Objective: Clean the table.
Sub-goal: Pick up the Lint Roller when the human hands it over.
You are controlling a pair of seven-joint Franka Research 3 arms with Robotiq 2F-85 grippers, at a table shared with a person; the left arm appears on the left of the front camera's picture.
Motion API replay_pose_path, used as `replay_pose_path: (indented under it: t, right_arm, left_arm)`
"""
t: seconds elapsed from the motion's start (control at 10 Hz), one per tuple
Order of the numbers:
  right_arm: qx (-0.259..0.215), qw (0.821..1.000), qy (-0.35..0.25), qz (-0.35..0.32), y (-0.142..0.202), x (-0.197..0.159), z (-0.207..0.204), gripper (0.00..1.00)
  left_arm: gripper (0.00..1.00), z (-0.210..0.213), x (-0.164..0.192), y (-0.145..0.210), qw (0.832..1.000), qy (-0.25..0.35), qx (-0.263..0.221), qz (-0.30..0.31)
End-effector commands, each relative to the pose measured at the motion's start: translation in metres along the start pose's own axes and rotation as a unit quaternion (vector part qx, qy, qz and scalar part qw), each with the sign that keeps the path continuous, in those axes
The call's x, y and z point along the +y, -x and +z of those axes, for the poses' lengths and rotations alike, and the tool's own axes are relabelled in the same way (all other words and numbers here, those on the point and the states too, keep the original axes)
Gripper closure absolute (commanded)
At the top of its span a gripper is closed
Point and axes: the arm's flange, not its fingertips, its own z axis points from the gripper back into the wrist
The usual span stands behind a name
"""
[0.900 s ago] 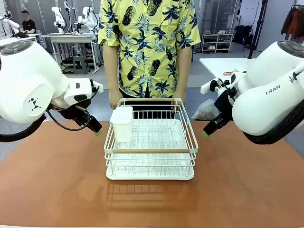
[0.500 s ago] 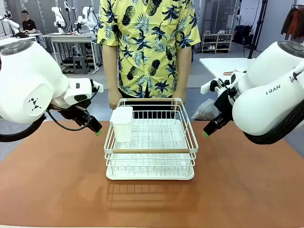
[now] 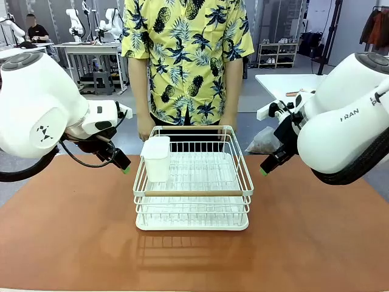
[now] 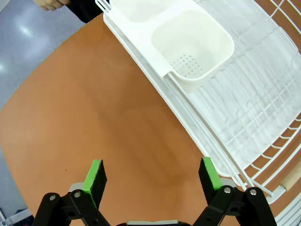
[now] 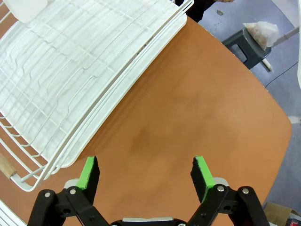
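The terracotta worktop (image 3: 73, 237) is seen spanning the foreground between both arms, with a white wire dish rack (image 3: 246, 176) set at its middle and a white utensil cup (image 3: 157, 159) hung on the rack's left rim. The left claw (image 4: 151, 172) is held spread and empty over bare worktop left of the rack, the right claw (image 5: 146, 173) likewise on its right. A person in a yellow pineapple-print shirt (image 3: 188, 61) is stood at the far edge.

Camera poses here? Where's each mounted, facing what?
Front: fixed between arms, faces across table to person; left arm, right arm show.
Left wrist: on left arm, looks down past open left gripper at table, rack's cup side.
Right wrist: on right arm, looks down past open right gripper at rack's other side.
Shared: rack, table, in all three.
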Motion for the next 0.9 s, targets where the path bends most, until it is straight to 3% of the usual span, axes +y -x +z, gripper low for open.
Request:
replay_pose_path:
  t: [0.0,0.3,0.4,0.6,0.7,0.8]
  right_arm:
    - [0.000,1.000,0.000,0.000,0.000,0.000,0.000,0.00]
    - [0.000,1.000,0.000,0.000,0.000,0.000,0.000,0.00]
    - [-0.002,1.000,-0.013,-0.026,-0.014,-0.013,0.020,0.00]
    - [-0.005,0.988,-0.125,-0.092,-0.036,-0.051,0.063,0.00]
    - [-0.005,0.972,-0.190,-0.137,-0.042,-0.075,0.077,0.00]
    - [-0.002,0.954,-0.245,-0.174,-0.045,-0.097,0.090,0.00]
  left_arm:
    - [0.00,0.000,0.000,0.000,1.000,0.000,0.000,0.001]
    - [0.00,0.000,0.000,0.000,1.000,0.000,0.000,0.000]
    - [0.00,0.023,0.016,-0.017,0.999,0.039,-0.021,0.020]
    - [0.00,0.077,0.062,-0.031,0.974,0.204,-0.029,0.091]
    - [0.00,0.100,0.088,-0.027,0.959,0.251,-0.038,0.126]
    - [0.00,0.124,0.112,-0.017,0.929,0.335,-0.064,0.145]
